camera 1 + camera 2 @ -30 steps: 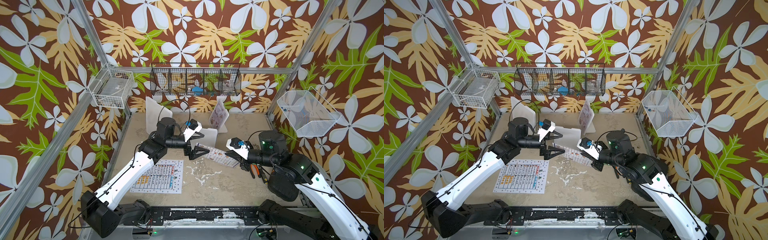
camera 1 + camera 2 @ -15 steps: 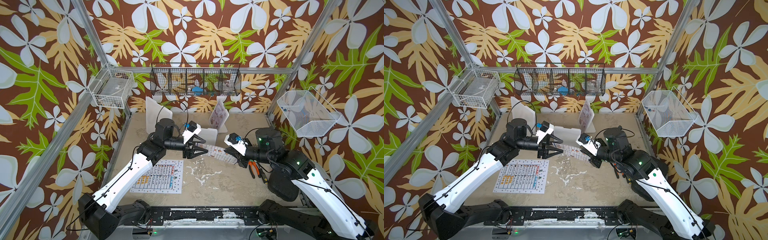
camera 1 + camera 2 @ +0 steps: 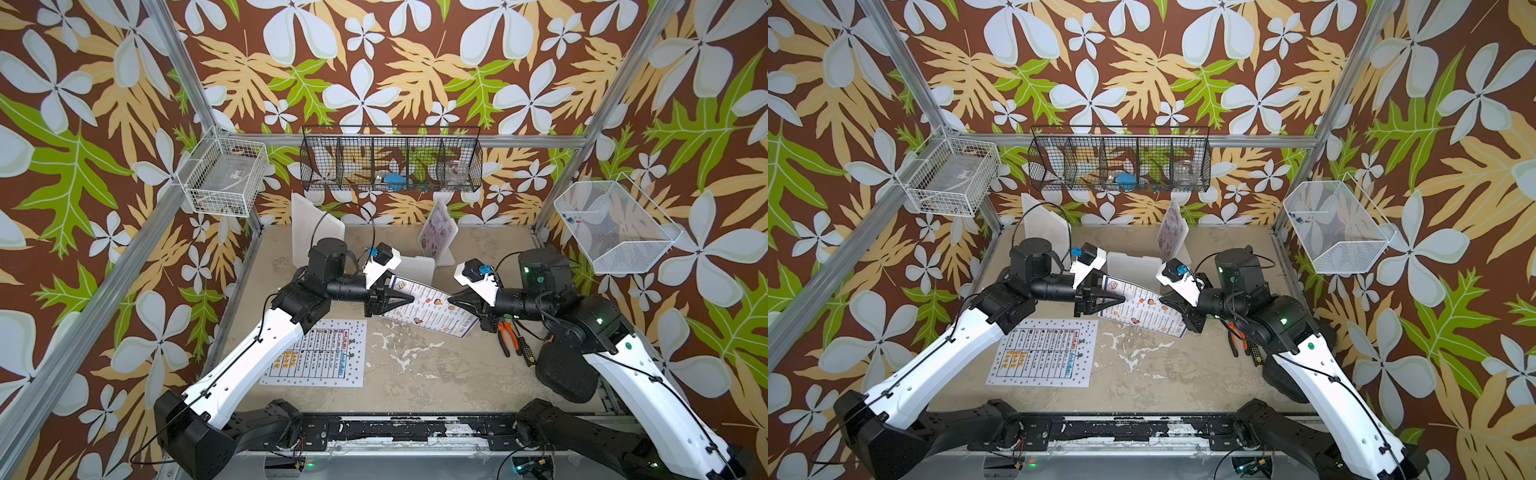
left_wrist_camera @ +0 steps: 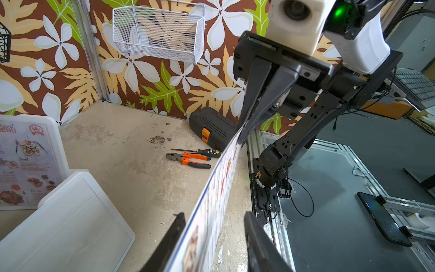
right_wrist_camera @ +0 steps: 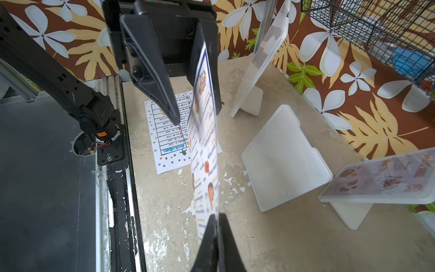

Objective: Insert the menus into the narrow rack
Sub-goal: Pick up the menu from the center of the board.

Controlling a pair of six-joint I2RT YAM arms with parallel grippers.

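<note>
1. Narrower than a second ago, the left gripper [image 3: 409, 299] has its jaws apart, straddling one end of the dark-bordered menu [image 3: 432, 309].
2. White dotted menu [image 3: 328, 353] lies flat, lower left of centre.
3. Dark-bordered menu spans mid-frame between both grippers, raised on edge.
4. Pinkish menu [image 3: 434, 237] stands propped, upper centre.
5. Right gripper [image 3: 451, 300] is clamped on the dark-bordered menu's other end.

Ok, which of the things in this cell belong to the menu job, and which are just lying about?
Job: dark-bordered menu pinched in the right tool; dotted-border sheet; pinkish menu in a back stand; flat stand; empty upright stand.
Lying about: pliers; screwdriver; black case; white wire basket; black wire basket; white mesh basket.
</note>
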